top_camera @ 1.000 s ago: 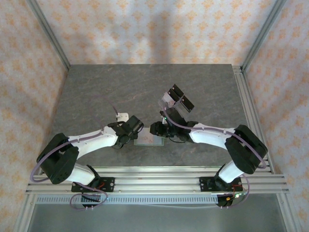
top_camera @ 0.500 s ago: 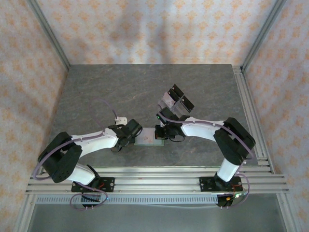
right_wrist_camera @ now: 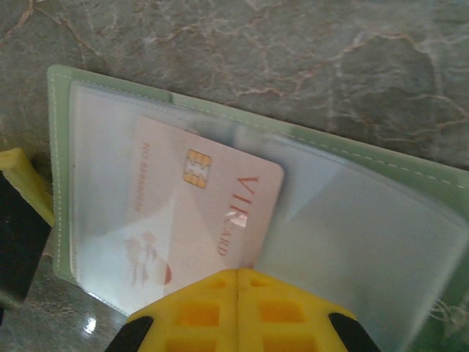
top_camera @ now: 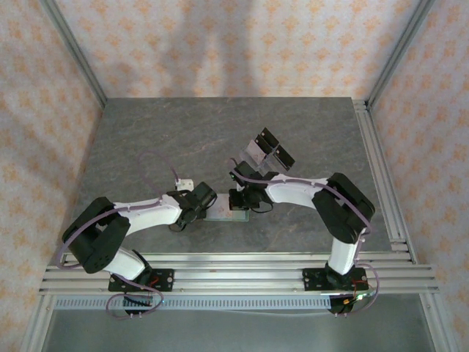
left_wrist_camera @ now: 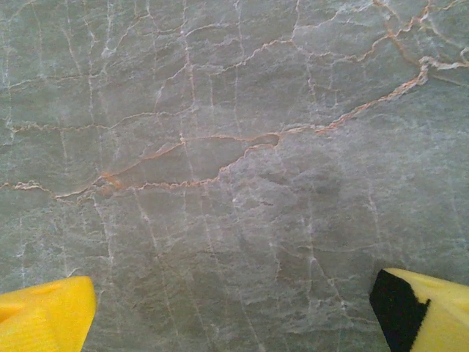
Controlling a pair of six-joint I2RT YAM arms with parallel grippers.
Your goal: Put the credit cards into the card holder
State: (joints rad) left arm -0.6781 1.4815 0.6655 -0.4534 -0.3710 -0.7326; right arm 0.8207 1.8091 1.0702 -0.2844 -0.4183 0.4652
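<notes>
Right arm swung inward; right tool (right_wrist_camera: 236,277), tips together, meets credit card (right_wrist_camera: 198,213) inside card holder (right_wrist_camera: 60,147).

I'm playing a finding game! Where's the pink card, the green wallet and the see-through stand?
Pinkish plastic credit card (right_wrist_camera: 198,220): right wrist view, printed face.
Sage-green soft card holder (right_wrist_camera: 57,147): right wrist view, left border.
Clear acrylic stand with black panels (top_camera: 267,138): top external view, black panel.

Left arm (top_camera: 139,213) and right arm (top_camera: 308,192): white shells, black joints, thin purple cables (top_camera: 256,180). Black bases (top_camera: 150,279) at 6 o'clock. Left gripper (left_wrist_camera: 234,315) and right gripper (right_wrist_camera: 238,282) have yellow fingers (left_wrist_camera: 44,312) with black patches.
</notes>
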